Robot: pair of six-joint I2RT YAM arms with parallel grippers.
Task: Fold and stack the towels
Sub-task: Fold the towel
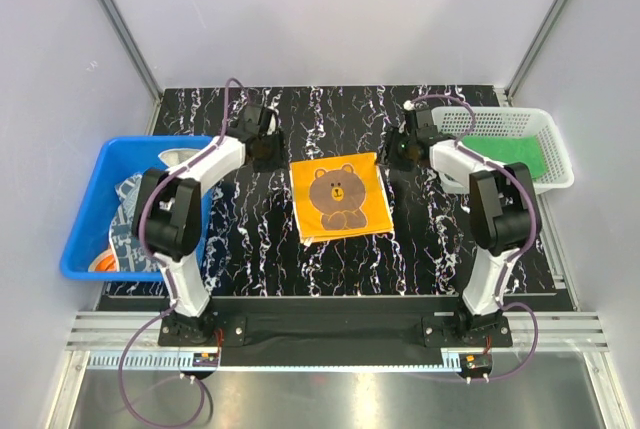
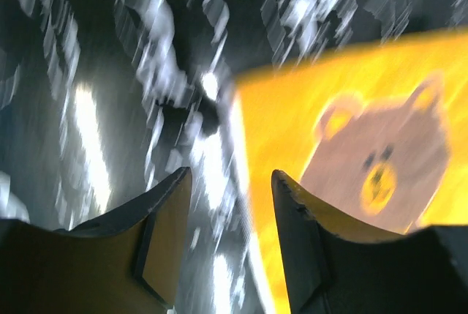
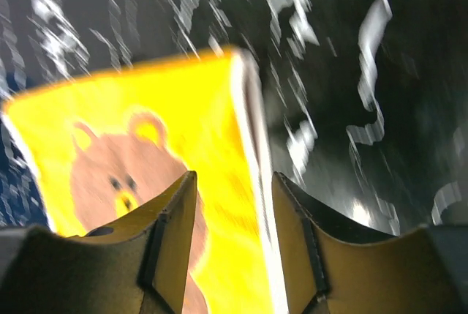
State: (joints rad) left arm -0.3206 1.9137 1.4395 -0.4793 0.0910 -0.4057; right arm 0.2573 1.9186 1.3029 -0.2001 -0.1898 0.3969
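Note:
An orange-yellow towel [image 1: 340, 196] with a brown bear on it lies folded in the middle of the black marbled table [image 1: 250, 239]. My left gripper [image 1: 268, 152] hovers by its far left corner, open; in the left wrist view the gripper [image 2: 230, 182] has bare table and the towel [image 2: 292, 116] edge under the gap. My right gripper [image 1: 398, 154] is at the far right corner, open too; the right wrist view shows this gripper [image 3: 234, 182] over the towel [image 3: 197, 109] edge, gripping nothing. A green towel [image 1: 505, 154] lies in the white basket [image 1: 556, 144].
A blue bin [image 1: 85, 219] stands at the table's left edge with a white and navy patterned cloth [image 1: 125, 219] and a bit of orange cloth [image 1: 105, 261] inside. The white mesh basket stands at the far right. Both wrist views are motion-blurred.

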